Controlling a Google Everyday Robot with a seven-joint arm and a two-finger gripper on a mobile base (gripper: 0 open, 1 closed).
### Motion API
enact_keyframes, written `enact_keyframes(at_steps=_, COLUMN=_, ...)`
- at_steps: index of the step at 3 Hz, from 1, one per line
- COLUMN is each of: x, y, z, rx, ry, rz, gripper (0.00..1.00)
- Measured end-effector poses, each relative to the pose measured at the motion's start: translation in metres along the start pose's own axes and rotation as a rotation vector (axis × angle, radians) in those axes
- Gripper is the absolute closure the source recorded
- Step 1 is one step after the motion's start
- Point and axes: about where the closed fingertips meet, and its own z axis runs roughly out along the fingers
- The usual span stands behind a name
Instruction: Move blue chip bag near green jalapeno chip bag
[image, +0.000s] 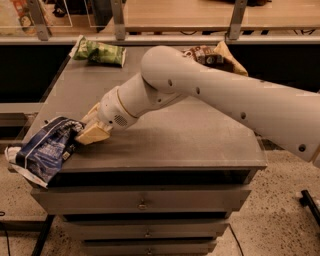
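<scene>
The blue chip bag (44, 150) is a crumpled navy foil bag with white edges. It lies at the front left corner of the grey table (190, 135) and hangs partly over the left edge. My gripper (86, 127) is low over the table, right against the bag's right end and touching it. The white arm reaches to it from the right. The green jalapeno chip bag (100, 52) lies at the far left corner of the table, well apart from the blue bag.
A brown-and-yellow snack bag (215, 56) lies at the far right of the table, partly behind my arm. A shelf with metal posts (118, 20) runs behind the table. Drawers (142, 204) sit below the front edge.
</scene>
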Motion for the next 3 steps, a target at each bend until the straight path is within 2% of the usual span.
enact_keyframes(at_steps=1, x=-0.001, y=0.001, z=0.001, rx=-0.003, ry=0.001, rz=-0.004, gripper=0.87)
enact_keyframes(at_steps=2, x=-0.002, y=0.002, z=0.003, rx=-0.006, ry=0.001, rz=-0.006, gripper=1.0)
enact_keyframes(at_steps=3, x=-0.016, y=-0.019, z=-0.001, rx=0.045, ry=-0.01, rz=-0.034, gripper=1.0)
